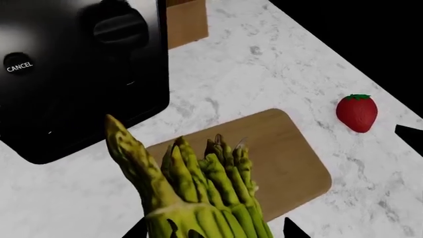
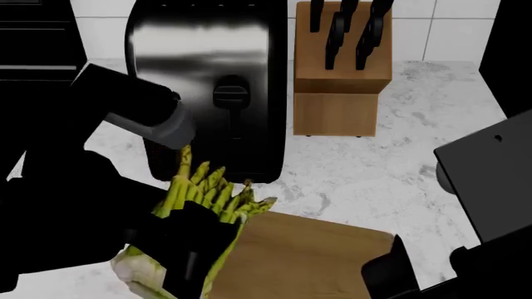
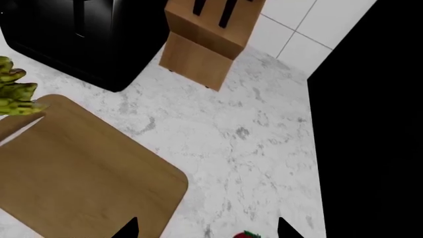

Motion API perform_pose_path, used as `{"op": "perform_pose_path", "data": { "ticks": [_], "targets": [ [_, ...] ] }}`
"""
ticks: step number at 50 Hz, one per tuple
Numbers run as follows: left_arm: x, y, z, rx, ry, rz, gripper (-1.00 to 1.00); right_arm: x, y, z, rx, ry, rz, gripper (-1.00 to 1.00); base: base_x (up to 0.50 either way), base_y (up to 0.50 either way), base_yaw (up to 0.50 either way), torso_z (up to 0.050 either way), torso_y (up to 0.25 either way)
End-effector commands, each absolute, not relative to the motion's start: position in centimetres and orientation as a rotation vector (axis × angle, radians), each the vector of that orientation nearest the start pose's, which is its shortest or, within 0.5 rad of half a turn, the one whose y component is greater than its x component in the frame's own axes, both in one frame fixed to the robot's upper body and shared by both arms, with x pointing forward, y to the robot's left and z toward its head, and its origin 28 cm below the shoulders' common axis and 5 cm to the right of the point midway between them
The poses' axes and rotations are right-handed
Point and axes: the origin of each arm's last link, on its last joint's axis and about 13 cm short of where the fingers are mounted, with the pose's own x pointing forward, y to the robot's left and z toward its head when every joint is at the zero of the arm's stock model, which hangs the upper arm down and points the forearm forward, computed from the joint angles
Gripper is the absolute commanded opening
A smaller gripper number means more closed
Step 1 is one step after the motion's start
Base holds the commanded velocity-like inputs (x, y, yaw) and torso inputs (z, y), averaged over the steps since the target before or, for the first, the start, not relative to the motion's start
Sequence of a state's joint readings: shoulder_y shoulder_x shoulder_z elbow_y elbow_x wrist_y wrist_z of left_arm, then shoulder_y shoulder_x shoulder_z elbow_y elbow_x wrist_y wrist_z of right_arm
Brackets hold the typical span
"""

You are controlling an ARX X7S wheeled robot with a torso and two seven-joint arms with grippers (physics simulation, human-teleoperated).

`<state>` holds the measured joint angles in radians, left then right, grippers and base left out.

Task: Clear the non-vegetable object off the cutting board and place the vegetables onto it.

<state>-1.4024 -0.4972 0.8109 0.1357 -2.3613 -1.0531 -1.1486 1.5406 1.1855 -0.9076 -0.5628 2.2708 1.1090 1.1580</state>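
- I am gripping the asparagus bundle (image 2: 208, 193) in my left gripper (image 2: 187, 252), the fingers clamped across its lower stalks, with the whitish cut base sticking out behind the gripper and the tips pointing ahead toward the toaster (image 2: 212, 81).
- In my left wrist view the asparagus bundle (image 1: 191, 188) is filling the space between my fingertips, and the cutting board (image 1: 278, 158) is lying just beyond the tips.
- The spear tips are reaching over the board's near-left edge (image 2: 308, 255); I cannot tell whether the bundle is touching the wood.
- The strawberry (image 1: 357, 113) is sitting on the marble counter (image 1: 264, 69), off the board and well beyond its far corner from my left gripper.
- My right gripper (image 3: 206, 230) is hovering with its fingers apart and nothing between them, above the counter beside the board's corner (image 3: 79, 168).
- A sliver of the strawberry (image 3: 248, 235) is showing just between my right fingertips, below them.
- The knife block (image 2: 341, 75) is standing ahead of my right gripper, beside the toaster.
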Motion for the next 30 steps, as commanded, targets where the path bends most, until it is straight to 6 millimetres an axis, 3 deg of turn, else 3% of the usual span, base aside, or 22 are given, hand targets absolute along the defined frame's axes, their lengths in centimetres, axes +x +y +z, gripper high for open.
{"op": "perform_pose_path", "data": {
  "ticks": [1,30],
  "targets": [
    [23.5,15.1,31.4,0.061,0.649,-0.651,-1.0,15.9,-16.6,30.4,-0.403,0.47,0.134,1.0,0.0,0.0,0.0,0.0,0.0],
    [25.8,13.6,31.2,0.068,0.632,-0.64,-1.0,15.6,-16.6,29.8,-0.393,0.479,0.133,1.0,0.0,0.0,0.0,0.0,0.001]
  ]
}}
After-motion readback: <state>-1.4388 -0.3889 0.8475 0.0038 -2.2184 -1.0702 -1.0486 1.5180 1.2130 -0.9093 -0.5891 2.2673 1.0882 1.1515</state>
